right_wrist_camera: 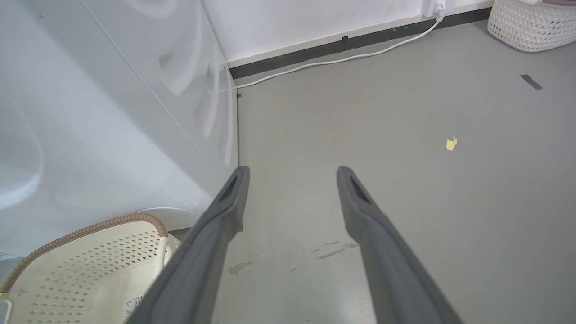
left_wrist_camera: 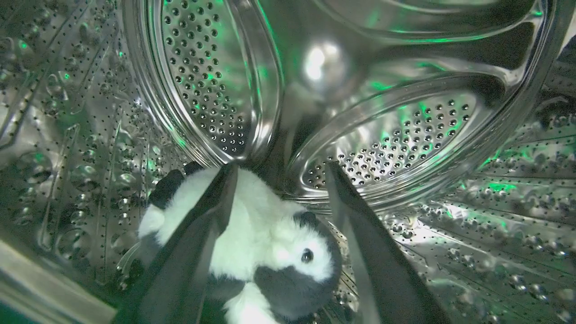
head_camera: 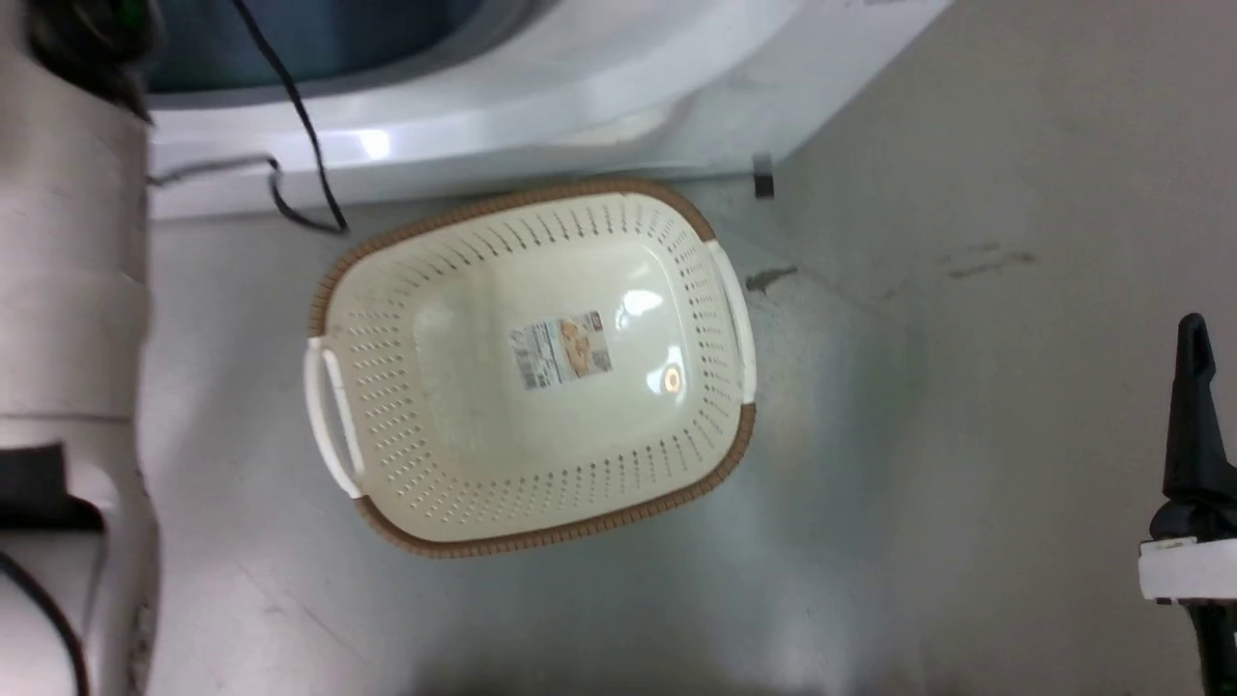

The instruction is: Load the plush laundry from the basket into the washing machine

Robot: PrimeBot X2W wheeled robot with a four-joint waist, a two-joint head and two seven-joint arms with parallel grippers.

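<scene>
1. Two long dark fingers of the left gripper [left_wrist_camera: 282,167] are seen spread wide apart inside the shiny perforated steel drum [left_wrist_camera: 405,135]; nothing is clamped between them.
2. Just below these fingers, the fluffy black-and-white panda soft toy [left_wrist_camera: 265,229] is found lying on the drum's wall, its head between the two fingers and its white body partly crossed by one finger. Whether that finger touches the fur cannot be told.
3. The left arm's pale forearm [head_camera: 68,290] is shown in the head view reaching up towards the large white front-loading washing machine [head_camera: 541,106].
4. The right gripper [right_wrist_camera: 292,170] is likewise held with its fingers well apart and with nothing between them, above the grey floor [right_wrist_camera: 405,180] and beside the machine's white side panel.
5. The oval cream plastic basket with perforated sides, brown woven-look rim and white handles [head_camera: 377,387] is placed on the floor just in front of the machine, well apart from the right gripper. A printed sticker [head_camera: 560,350] is seen on its base, and no laundry is seen in it.
6. Farther off, a white cable [right_wrist_camera: 337,60] is laid along the wall, a small yellow scrap [right_wrist_camera: 451,143] lies on the floor, and a white woven basket [right_wrist_camera: 531,24] is set in the far corner.
</scene>
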